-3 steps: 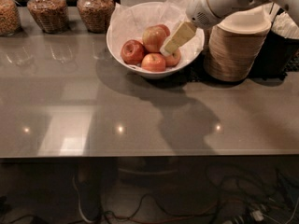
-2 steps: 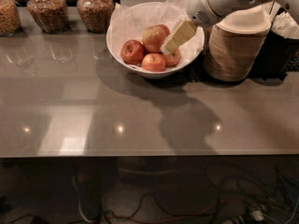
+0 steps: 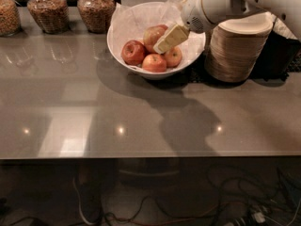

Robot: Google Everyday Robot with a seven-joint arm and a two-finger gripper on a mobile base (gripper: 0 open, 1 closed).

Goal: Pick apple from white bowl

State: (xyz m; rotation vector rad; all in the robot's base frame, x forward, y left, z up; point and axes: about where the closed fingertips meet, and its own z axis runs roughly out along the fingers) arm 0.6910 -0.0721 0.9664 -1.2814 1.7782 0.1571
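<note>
Four round apples point(image 3: 134, 52) under the pincer point(image 3: 162, 45) in glossy white bowl point(image 3: 141, 72)

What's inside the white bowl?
Four apples on crinkled paper lining in the white bowl. The pincer hangs over them, hiding part of the rear apple; the bowl's floor is covered.

gripper point(image 3: 162, 46) over white bowl point(image 3: 114, 46) partly hides an apple point(image 3: 151, 35), leftmost jar point(image 3: 7, 16) cropped
</note>
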